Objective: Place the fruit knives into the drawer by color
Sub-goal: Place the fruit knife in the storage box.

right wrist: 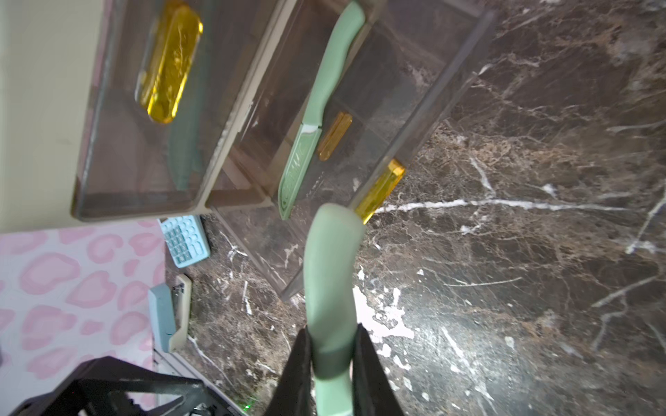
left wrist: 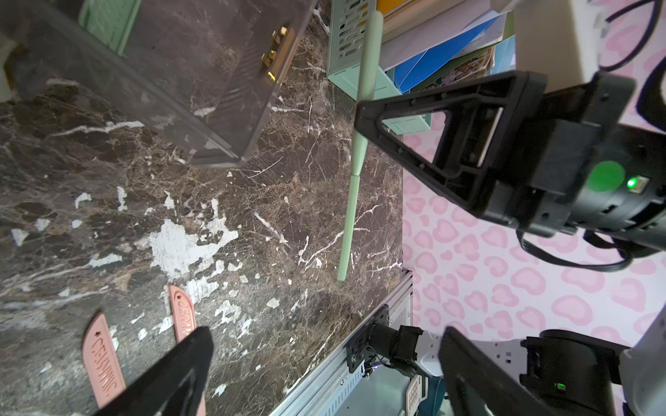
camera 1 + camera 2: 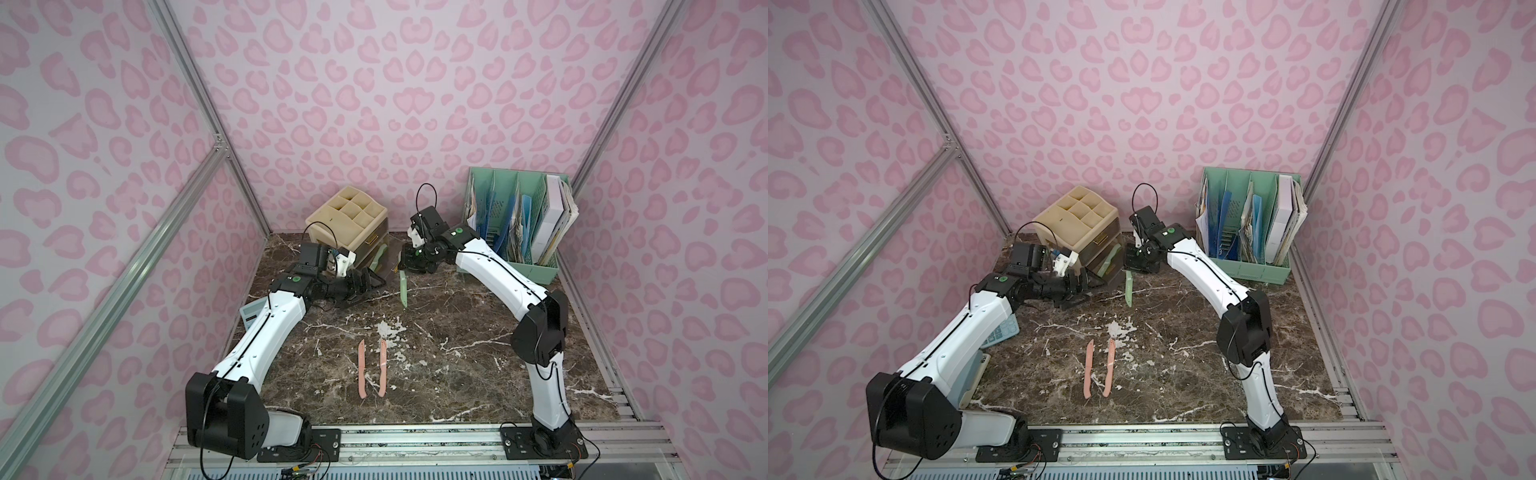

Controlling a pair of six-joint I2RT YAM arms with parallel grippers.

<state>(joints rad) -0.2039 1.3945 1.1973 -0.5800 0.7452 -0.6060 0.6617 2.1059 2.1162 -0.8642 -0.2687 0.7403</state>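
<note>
My right gripper (image 1: 331, 345) is shut on the handle of a sage green fruit knife (image 3: 403, 289), which hangs blade down just in front of the open drawer (image 1: 432, 108). A second green knife (image 1: 317, 119) lies slanted inside that drawer. The drawer belongs to a beige organizer (image 3: 347, 216) at the back. A teal shape (image 1: 183, 151) shows through the shut drawer above. My left gripper (image 2: 324, 342) stands open and empty beside the drawer's front, left of the held knife (image 2: 351, 201). Two salmon pink knives (image 3: 362, 368) (image 3: 382, 368) lie side by side on the marble nearer the front.
A mint file holder (image 3: 515, 232) full of folders stands at the back right. A light blue calculator (image 3: 1000, 332) lies by the left arm, with a small blue and beige device (image 1: 169, 313) near it. Patterned walls close in the table on three sides.
</note>
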